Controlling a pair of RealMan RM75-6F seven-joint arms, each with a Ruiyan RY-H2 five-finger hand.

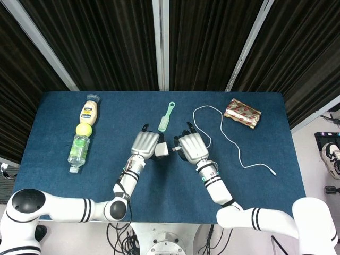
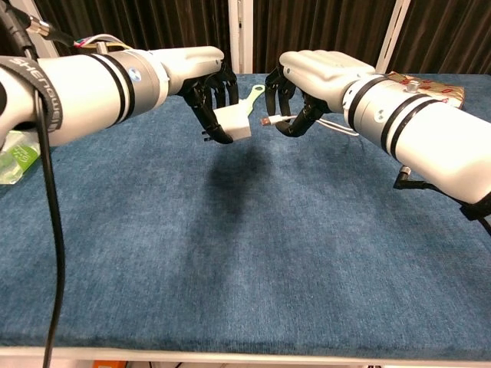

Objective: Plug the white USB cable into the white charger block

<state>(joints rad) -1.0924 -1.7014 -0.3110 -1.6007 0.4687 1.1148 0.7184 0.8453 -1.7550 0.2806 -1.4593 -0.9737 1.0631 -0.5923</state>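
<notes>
Charger block (image 2: 234, 124) up off the table, pinched in the dark fingertips of my left hand (image 1: 146, 144), one face turned toward my right. My right hand (image 1: 193, 148) pinches the white USB cable (image 1: 229, 139) just behind its metal plug (image 2: 265, 121); the plug points at the block and sits just beside it, not yet in. Both hands hover over the middle of the blue table (image 2: 253, 253).

Handling, as I judge it:
- Block is small, rigid and light, with smooth plastic sides — likely to twist in a fingertip pinch if the plug pushes off-centre. Best held across two opposite faces, port side left bare.
- Plug is stiff and short; the cord behind it is limp and will not carry any push. Hold belongs on the plug's moulded collar, as close to the metal as the fingers allow.
- Rest of the cord trails behind my right hand across the cloth in a loose curve, its far end lying free on the right side of the table — slack enough, I think, not to drag.

I cannot see the port opening in either view, so alignment remains a guess. Green brush (image 1: 167, 116) lies beyond the hands, well out of the way.
</notes>
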